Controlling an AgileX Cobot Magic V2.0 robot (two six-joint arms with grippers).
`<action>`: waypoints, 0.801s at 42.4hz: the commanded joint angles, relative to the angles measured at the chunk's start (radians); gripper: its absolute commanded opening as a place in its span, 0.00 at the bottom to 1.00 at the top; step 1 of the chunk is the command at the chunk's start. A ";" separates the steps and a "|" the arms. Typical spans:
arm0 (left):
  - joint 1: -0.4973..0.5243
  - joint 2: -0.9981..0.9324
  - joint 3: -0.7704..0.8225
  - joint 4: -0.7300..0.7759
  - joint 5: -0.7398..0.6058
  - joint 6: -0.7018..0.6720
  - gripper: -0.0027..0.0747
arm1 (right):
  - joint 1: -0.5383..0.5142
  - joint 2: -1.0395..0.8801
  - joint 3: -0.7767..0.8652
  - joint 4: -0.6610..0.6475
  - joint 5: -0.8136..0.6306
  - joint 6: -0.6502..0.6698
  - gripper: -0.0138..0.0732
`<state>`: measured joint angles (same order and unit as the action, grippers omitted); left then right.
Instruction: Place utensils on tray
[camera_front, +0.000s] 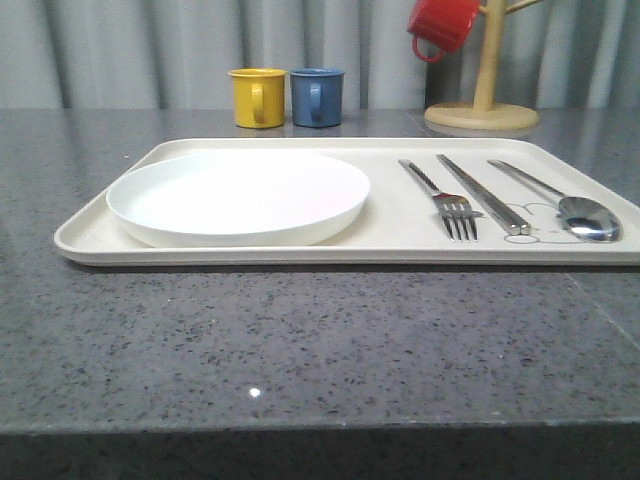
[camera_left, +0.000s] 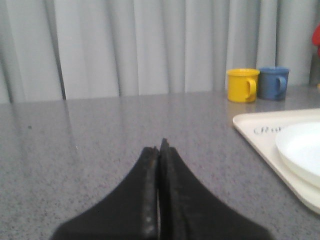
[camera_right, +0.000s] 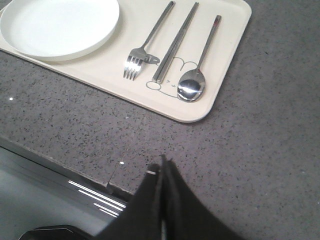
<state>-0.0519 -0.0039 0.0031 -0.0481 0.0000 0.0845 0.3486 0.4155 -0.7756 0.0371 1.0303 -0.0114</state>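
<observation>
Bench: a dark grey speckled stone bench (camera_front: 300, 340) filled the foreground; its front edge showed in the right wrist view, with a paler floor below it.
Room: a pale grey pleated curtain (camera_front: 150, 50) hung across the back.
Tray: a cream rectangular tray (camera_front: 400, 240) with rounded corners and a low rim lay flat on the bench; a rabbit drawing lay partly under the cutlery.
Plate: a round white plate (camera_front: 240, 195) sat on the left part of the tray.
Cutlery: a fork (camera_front: 445, 200), a pair of chopsticks (camera_front: 485, 193) and a spoon (camera_front: 570, 205) lay side by side on the right part of the tray, near one another but apart; the chopsticks lay between the other two.
Behind the tray: a yellow mug (camera_front: 258, 97) and a blue mug (camera_front: 317, 96) stood just beside each other; further right a red mug (camera_front: 442, 24) hung on a wooden mug stand (camera_front: 483, 95).
Left gripper (camera_left: 160, 147): black jaws pressed together with nothing between them, above bare bench beside the tray's plate end.
Right gripper (camera_right: 162, 167): jaws clenched together, empty, above the bench's front edge, apart from the tray's spoon corner.
In the way: nothing lay between either gripper and the tray.
</observation>
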 joint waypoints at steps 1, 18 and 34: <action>0.009 -0.023 0.013 -0.011 -0.079 -0.011 0.01 | 0.000 0.006 -0.023 -0.005 -0.067 -0.001 0.03; 0.040 -0.023 0.013 -0.011 -0.055 -0.011 0.01 | 0.000 0.006 -0.023 -0.005 -0.062 -0.001 0.03; 0.030 -0.023 0.013 -0.011 -0.055 -0.011 0.01 | 0.000 0.006 -0.023 -0.005 -0.061 -0.001 0.03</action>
<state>-0.0156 -0.0039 0.0031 -0.0504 0.0159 0.0845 0.3486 0.4152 -0.7756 0.0371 1.0299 -0.0114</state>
